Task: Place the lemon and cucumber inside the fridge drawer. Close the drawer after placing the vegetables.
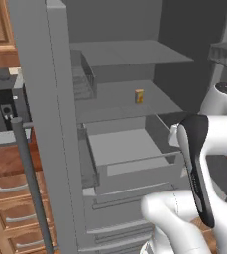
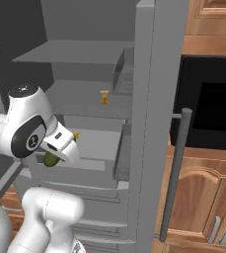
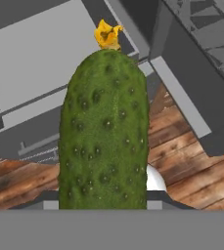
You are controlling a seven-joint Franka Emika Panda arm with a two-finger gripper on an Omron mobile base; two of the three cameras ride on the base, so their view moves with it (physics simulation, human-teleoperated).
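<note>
The fridge drawer (image 1: 135, 163), a wide grey box, stands pulled out below the shelves, its inside bare in the left base view. A small orange-yellow carton (image 1: 139, 95) stands upright on the shelf above it. The gripper (image 2: 55, 157) hangs in front of the drawer's near edge, pinching the cucumber (image 3: 103, 132); in the hand view the cucumber's long axis runs straight out along the fingers, its yellow-flowered tip pointing toward the drawer.

fridge drawer (image 1: 130, 149): pulled out, top open | carton (image 1: 139, 96): shelf above
</note>
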